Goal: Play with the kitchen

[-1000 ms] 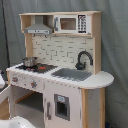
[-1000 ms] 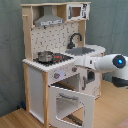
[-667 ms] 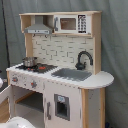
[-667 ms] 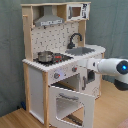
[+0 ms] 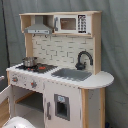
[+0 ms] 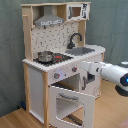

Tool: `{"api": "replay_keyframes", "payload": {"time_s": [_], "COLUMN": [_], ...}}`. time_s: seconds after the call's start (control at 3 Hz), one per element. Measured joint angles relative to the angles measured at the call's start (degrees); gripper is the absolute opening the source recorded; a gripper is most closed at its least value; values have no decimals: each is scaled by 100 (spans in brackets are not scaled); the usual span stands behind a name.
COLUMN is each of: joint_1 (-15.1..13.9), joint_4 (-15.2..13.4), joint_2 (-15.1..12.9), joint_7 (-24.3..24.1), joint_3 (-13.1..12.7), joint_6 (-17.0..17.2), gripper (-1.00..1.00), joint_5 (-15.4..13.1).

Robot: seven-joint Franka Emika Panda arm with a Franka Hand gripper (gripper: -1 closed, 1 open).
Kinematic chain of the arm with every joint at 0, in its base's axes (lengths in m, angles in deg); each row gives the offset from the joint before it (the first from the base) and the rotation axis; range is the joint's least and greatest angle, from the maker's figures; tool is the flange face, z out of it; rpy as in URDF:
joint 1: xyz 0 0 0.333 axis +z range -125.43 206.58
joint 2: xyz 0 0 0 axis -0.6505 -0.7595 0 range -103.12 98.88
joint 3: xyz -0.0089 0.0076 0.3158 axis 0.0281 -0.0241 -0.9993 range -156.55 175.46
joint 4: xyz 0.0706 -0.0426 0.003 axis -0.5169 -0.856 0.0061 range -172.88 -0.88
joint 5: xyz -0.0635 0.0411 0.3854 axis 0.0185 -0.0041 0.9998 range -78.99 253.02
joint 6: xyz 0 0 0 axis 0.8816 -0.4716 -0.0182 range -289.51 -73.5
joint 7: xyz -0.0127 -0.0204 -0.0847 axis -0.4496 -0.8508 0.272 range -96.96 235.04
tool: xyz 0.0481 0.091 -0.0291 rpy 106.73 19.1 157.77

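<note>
Arm [image 6: 107,71] slightly back and up at the kitchen [image 6: 60,60] — oven door [image 6: 72,102] open — tool's state unclear

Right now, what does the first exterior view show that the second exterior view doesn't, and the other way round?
Only the first exterior view shows the cupboard door below the sink, with its dark panel, and the rounded counter end.

Only the second exterior view shows the robot arm, reaching towards the kitchen's front, and the oven door hanging open; its gripper's state is unclear.

Both exterior views show the kitchen, the pot on the stove, the black faucet, the sink and the hood.
</note>
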Motion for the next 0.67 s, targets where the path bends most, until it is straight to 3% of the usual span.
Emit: {"api": "replay_keyframes", "payload": {"time_s": [0.33,0.67], "joint_1": [-15,41], "joint_4": [-1,-212], "joint_2": [624,982], "joint_7": [54,101], "joint_3": [-80,-131], "joint_6": [-12,-200], "gripper": [100,100], "joint_5": [-171,-540]}}
